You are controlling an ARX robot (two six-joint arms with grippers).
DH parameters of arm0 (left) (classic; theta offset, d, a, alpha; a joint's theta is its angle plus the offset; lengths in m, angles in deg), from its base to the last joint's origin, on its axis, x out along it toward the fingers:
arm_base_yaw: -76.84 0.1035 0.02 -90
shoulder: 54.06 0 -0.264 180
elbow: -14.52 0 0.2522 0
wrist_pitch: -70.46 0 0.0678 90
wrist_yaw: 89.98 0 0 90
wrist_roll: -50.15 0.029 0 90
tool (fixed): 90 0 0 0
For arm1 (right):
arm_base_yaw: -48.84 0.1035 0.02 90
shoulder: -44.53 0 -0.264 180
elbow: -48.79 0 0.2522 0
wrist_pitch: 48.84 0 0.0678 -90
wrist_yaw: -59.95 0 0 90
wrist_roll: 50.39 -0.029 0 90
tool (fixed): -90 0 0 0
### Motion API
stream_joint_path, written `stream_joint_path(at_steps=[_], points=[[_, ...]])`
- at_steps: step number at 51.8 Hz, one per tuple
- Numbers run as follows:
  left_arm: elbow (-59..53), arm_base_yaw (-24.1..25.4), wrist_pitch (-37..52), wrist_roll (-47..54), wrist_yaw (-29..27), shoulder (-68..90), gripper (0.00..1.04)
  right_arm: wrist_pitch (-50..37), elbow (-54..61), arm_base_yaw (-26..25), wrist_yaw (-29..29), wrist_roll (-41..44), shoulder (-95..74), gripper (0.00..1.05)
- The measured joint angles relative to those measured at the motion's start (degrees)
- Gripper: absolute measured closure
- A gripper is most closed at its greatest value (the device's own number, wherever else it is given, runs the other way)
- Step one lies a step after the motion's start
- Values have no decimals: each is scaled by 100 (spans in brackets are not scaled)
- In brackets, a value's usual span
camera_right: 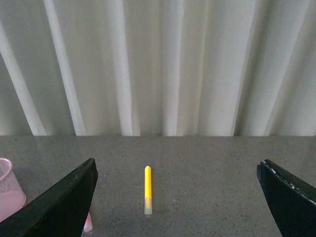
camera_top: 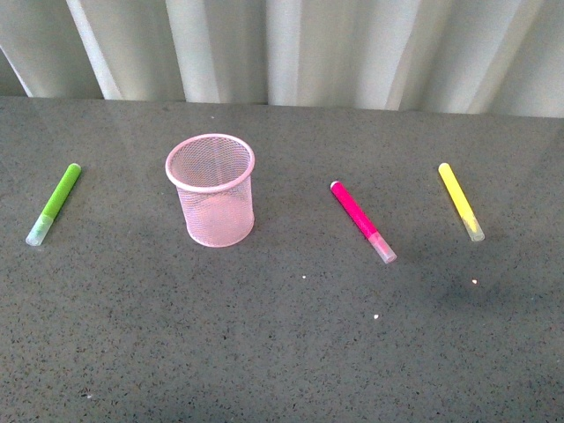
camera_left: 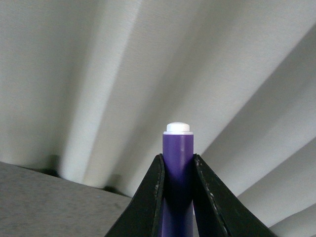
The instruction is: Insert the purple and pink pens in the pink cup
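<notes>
The pink cup [camera_top: 211, 189] stands upright on the grey table, left of centre; its edge also shows in the right wrist view [camera_right: 9, 187]. The pink pen [camera_top: 362, 221] lies flat to the cup's right, and only its cap tip [camera_right: 88, 225] peeks out in the right wrist view. My left gripper [camera_left: 177, 170] is shut on the purple pen [camera_left: 177, 148], which stands upright between the black fingers [camera_left: 150, 197] with its white end up. My right gripper [camera_right: 177, 170] is open, nothing between its fingers [camera_right: 69, 197]. Neither arm shows in the front view.
A lime green marker [camera_top: 55, 204] lies at the far left of the table. A yellow marker [camera_top: 461, 201] lies at the far right, also seen ahead of the right gripper [camera_right: 147, 189]. White pleated curtains [camera_top: 291, 48] close off the table's back edge.
</notes>
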Motion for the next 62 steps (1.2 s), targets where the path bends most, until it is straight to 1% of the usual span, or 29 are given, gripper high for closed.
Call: stream_joint_path(at_steps=[6,9,12,16,28,37,52,62], points=[[-785,-616,1545,-868,-448,374,92,0,0,0,-2,0,0,7],[-981,-894,2009,-1080,-621,684,92,0,0,0,-2,0,0,7],[-1064,-1110,2271,-1123,-737,890,92,0,0,0,0,0,0,7],[-1097,-1377,2555,-1143,-737,1080,92,0,0,0,-2,0,0,7],[-1259,-1626,2732,-1287,-599,1182,92,0,0,0,-2,0,0,7],[-1351,-1722,2769,-1390,-610,1456,92,0,0,0,0,0,0,7],[-979,-1727,2752,-1386,-710,1963,92,0,0,0,-2,0,0,7],[-785,-1604,2719,-1335,-671,2177,92,0,0,0,0,0,0,7]])
